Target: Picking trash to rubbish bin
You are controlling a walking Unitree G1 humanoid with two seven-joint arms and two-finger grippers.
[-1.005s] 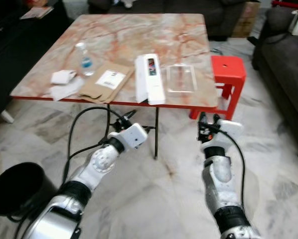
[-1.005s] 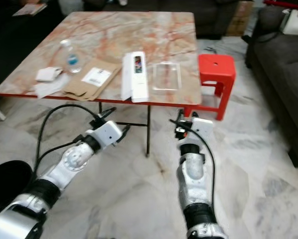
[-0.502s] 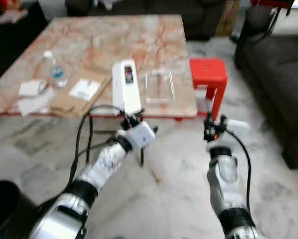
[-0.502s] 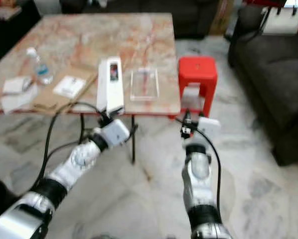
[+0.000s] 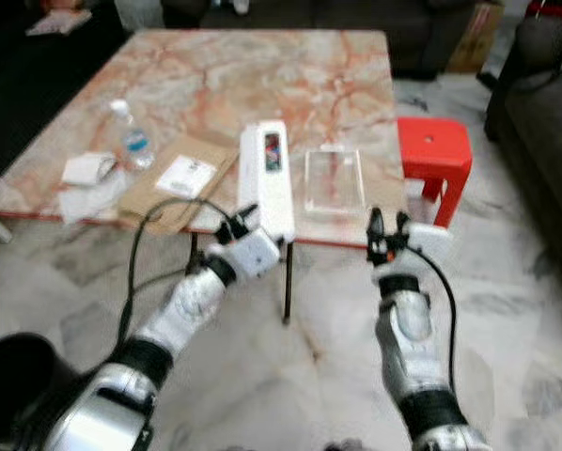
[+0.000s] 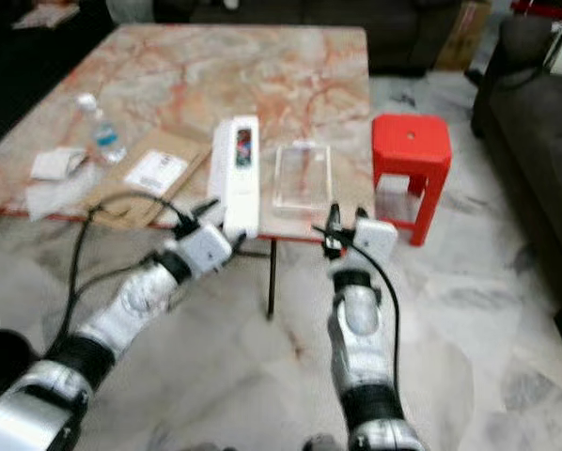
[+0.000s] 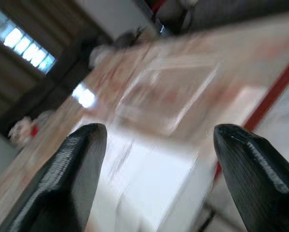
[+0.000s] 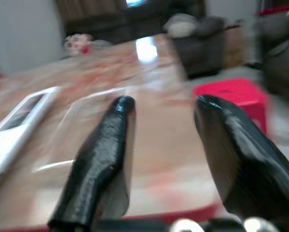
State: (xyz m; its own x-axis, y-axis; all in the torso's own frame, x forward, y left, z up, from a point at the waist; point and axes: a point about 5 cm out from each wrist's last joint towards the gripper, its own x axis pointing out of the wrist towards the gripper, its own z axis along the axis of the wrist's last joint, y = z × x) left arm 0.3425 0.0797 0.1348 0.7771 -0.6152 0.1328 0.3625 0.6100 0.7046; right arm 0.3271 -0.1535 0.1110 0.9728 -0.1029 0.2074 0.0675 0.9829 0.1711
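Since the frame a second back the whole view has shifted and the marble table (image 5: 215, 85) sits closer and lower in frame, so that's the robot closing in, not the objects moving. Layout on the table looks the same.

Black rubbish bin (image 5: 18, 381) is on the floor at the robot's left, well apart from the table's near edge.

Trash candidates, big to small: brown envelope (image 5: 173, 174) with a white label, long white box (image 5: 268, 178) overhanging the near edge, clear plastic tray (image 5: 333, 178) just beside it, crumpled white papers (image 5: 88, 183) at the left corner, small water bottle (image 5: 132, 136) near them. Red stool (image 5: 433, 155) stands off the table's right side.

Left gripper (image 5: 245, 221) is now up at the table edge, right at the white box's near end, fingers (image 7: 72, 169) spread wide with the box beyond and below them, not gripping. Right gripper (image 5: 386, 230) is at the edge before the clear tray, fingers (image 8: 103, 159) apart, empty.

Read: approach done, nothing picked yet. Likely first grab is the white box.
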